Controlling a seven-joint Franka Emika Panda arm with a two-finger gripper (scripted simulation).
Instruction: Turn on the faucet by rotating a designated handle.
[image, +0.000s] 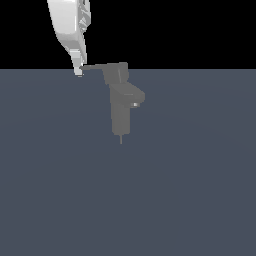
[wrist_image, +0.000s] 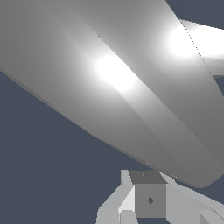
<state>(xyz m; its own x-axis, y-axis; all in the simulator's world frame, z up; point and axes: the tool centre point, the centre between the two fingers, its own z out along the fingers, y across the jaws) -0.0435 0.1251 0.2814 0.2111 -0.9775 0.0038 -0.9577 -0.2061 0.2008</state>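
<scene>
In the exterior view the grey faucet (image: 120, 112) stands upright on the floor, with a short rounded spout stub (image: 136, 97) and a light nozzle hole. Its handle (image: 97, 66) is a thin lever running from the hub (image: 119, 69) toward the exterior view's left. My white gripper (image: 78, 71) comes down from above and its tips sit right at the lever's free end, seemingly touching it. The wrist view is filled by the broad grey handle (wrist_image: 131, 96) crossing diagonally, close over my gripper (wrist_image: 148, 192). The fingers look pressed together with nothing held between them.
A flat dark blue-grey floor (image: 190, 190) extends all around the faucet. A thin pin (image: 120, 139) pokes out below the column's base. No other objects are in view.
</scene>
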